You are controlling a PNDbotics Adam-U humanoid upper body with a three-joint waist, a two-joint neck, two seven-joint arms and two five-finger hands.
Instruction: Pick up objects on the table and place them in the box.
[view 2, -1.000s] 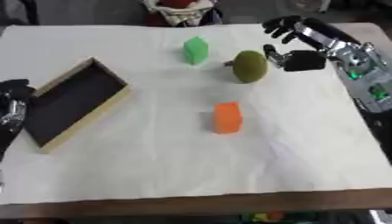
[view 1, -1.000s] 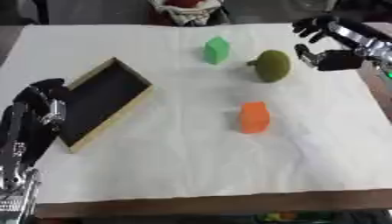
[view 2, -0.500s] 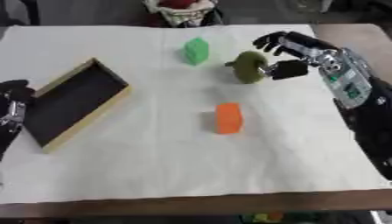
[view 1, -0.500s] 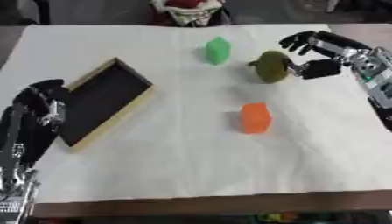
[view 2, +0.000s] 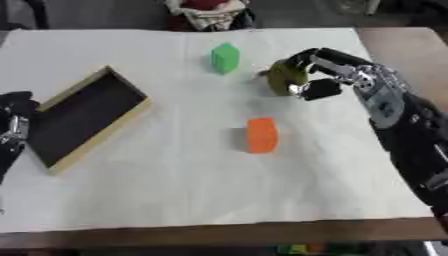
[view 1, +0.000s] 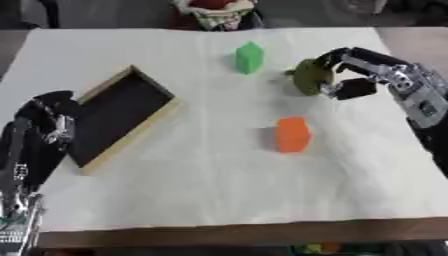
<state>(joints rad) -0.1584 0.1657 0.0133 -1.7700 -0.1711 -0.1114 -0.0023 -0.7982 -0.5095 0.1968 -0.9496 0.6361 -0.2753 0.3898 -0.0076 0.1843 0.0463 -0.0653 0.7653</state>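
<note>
- Fingers [view 1: 325,59] of right hand [view 1: 354,75] curled around olive-green round object [view 1: 307,77], thumb below it, at far right of tabletop [view 1: 210,190].
- Left hand [view 1: 48,117] near left edge beside wooden box [view 1: 118,117]; fingers' state indiscernible.
- Green block [view 1: 249,56] far; orange block [view 1: 292,134] mid-table.

No writing, label, brand, number or sign can be read anywhere in either view (the blocks, the box, the cloth and the robot's arms all show plain surfaces, as far as can be made out).
</note>
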